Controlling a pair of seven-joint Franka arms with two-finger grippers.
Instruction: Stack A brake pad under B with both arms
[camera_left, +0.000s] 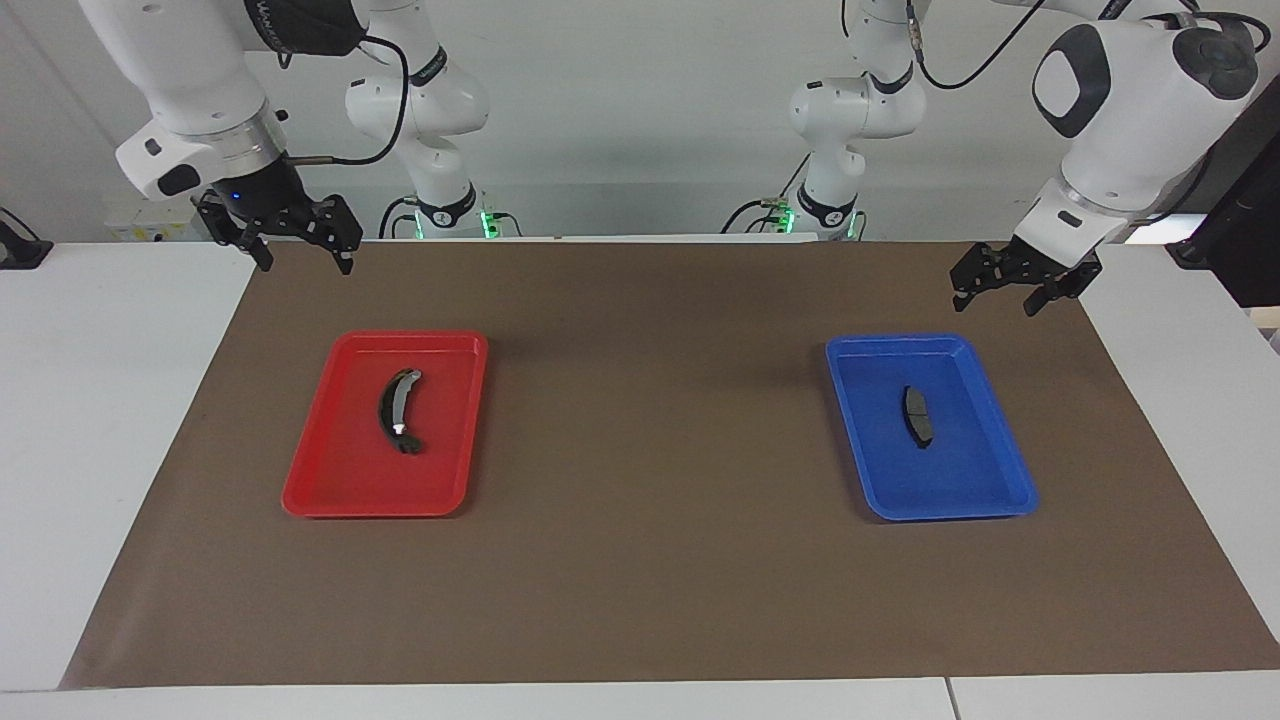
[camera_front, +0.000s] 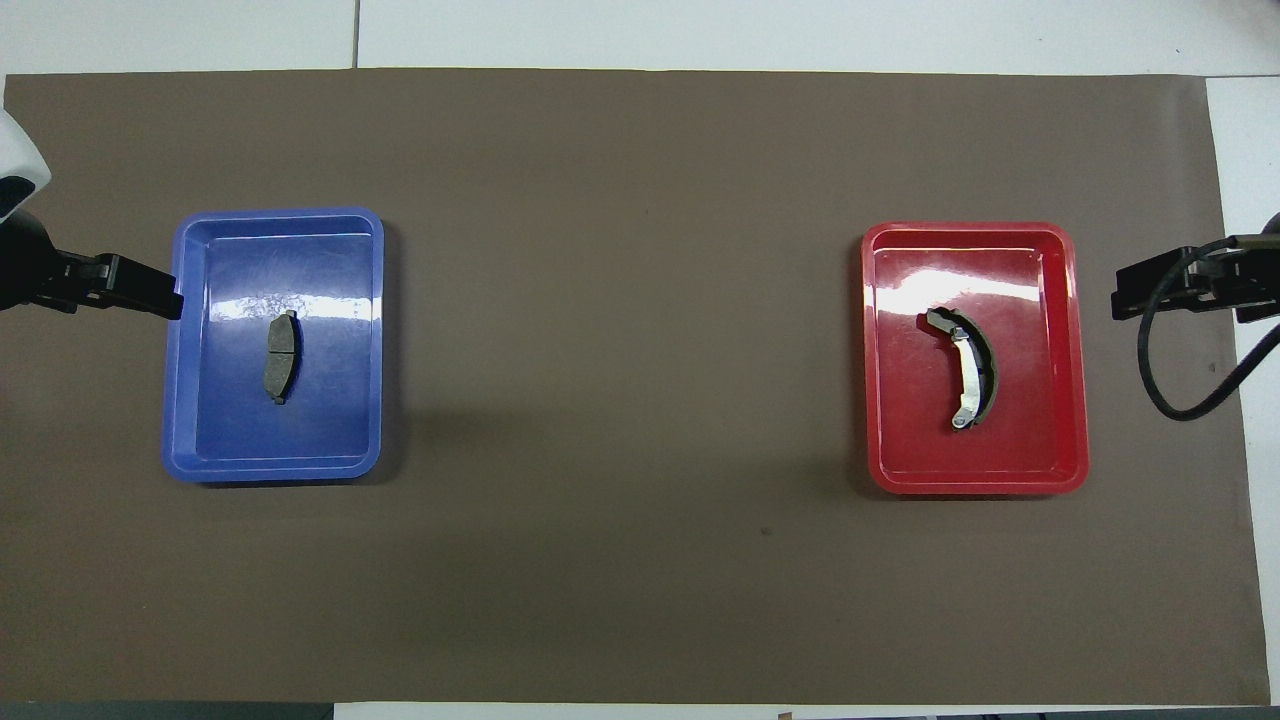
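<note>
The short grey brake pad (camera_left: 917, 416) lies flat in the middle of the blue tray (camera_left: 985, 505), toward the left arm's end of the table. The long curved brake shoe (camera_left: 397, 411), with its silvery strip, lies in the red tray (camera_left: 320, 495) toward the right arm's end, well apart from the pad. The left gripper (camera_left: 1010, 290) hangs empty over the brown mat (camera_left: 650, 450) near the blue tray, jaws wide. The right gripper (camera_left: 295, 245) hangs empty over the mat's edge by the red tray, jaws also wide.
</note>
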